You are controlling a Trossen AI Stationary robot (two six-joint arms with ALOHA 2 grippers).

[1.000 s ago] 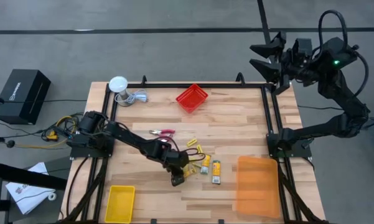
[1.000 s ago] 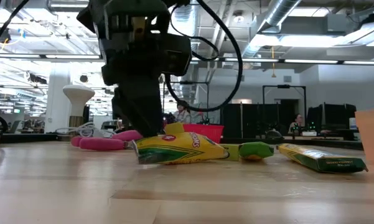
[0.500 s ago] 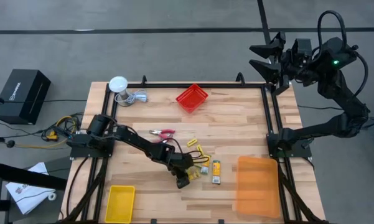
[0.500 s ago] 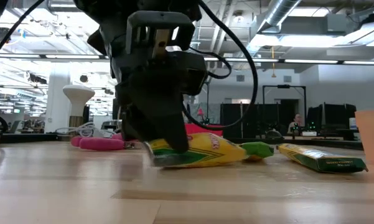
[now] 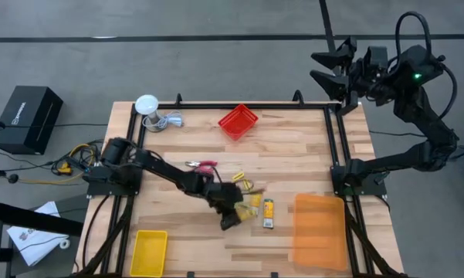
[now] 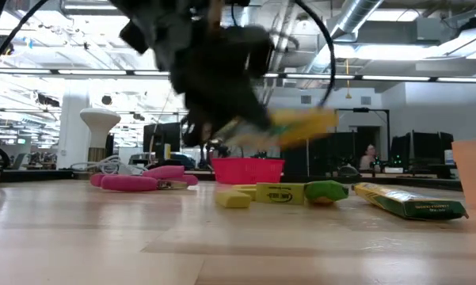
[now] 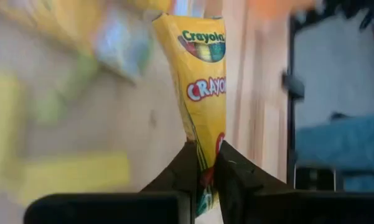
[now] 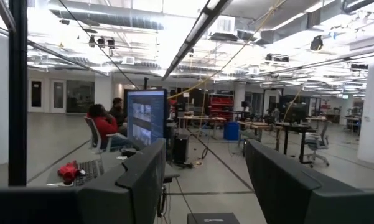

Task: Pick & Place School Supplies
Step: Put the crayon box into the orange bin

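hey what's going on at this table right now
The left claw is shut on a yellow Crayola crayon box and holds it up off the wooden table. Another crayon box, small yellow pieces and pink-handled scissors lie on the wood. The red basket, yellow bin and orange bin sit around them. The right claw waits open, raised beyond the table's far right corner.

Bright ceiling lights; low and left-wrist views motion-blurred.
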